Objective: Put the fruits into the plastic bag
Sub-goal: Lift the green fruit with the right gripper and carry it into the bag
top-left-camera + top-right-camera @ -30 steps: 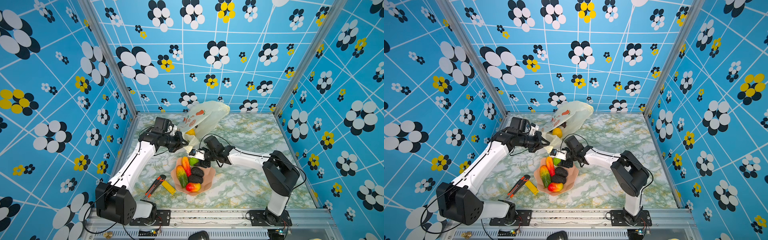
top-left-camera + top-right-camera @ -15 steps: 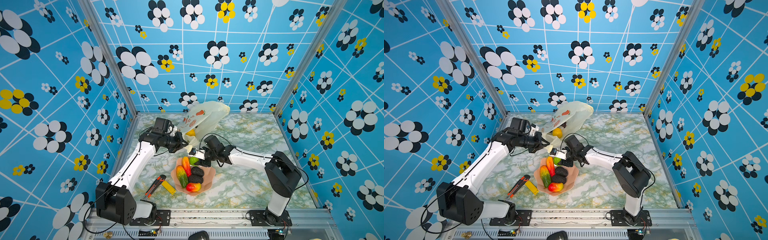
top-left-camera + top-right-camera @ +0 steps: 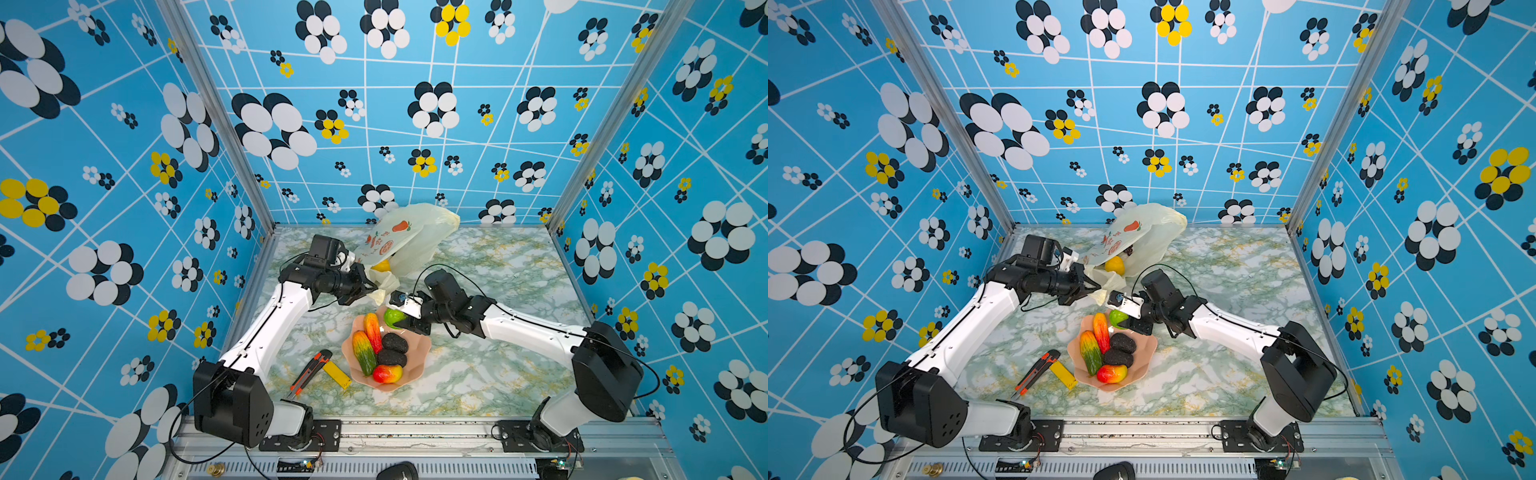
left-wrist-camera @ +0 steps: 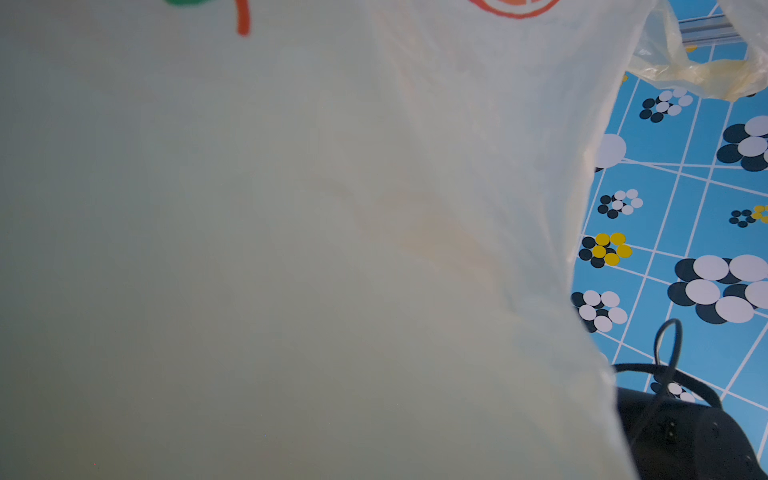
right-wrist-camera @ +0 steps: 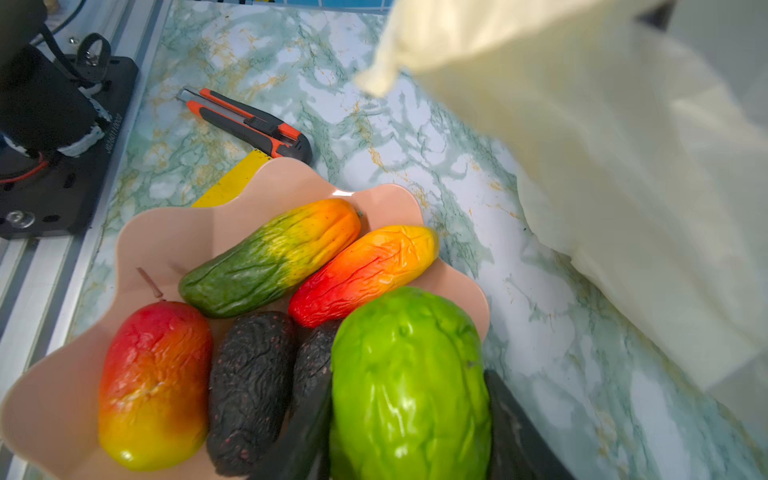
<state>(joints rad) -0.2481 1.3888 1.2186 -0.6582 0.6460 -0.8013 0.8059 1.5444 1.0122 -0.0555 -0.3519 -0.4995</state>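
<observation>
— Right hand [image 3: 400,321] has drawn its jaws in a touch around the green fruit [image 5: 409,374] and shifted it slightly toward the back edge since a second ago.
— So it has hold?
— Looks so: half open, a finger on either side, just over the bowl's [image 3: 419,353] back rim. Left hand [image 3: 368,286] is pinched tight on the bag [image 3: 415,237] rim, holding the mouth up near the surface's [image 3: 498,374] back edge. A yellow fruit [image 3: 1115,265] lies inside.
— Which step?
— Carrying the green one over, I'd say. Five fruits wait in the bowl, toward the front edge.
— Next?
— A short lift and reach under the raised rim, then release well inside.
</observation>
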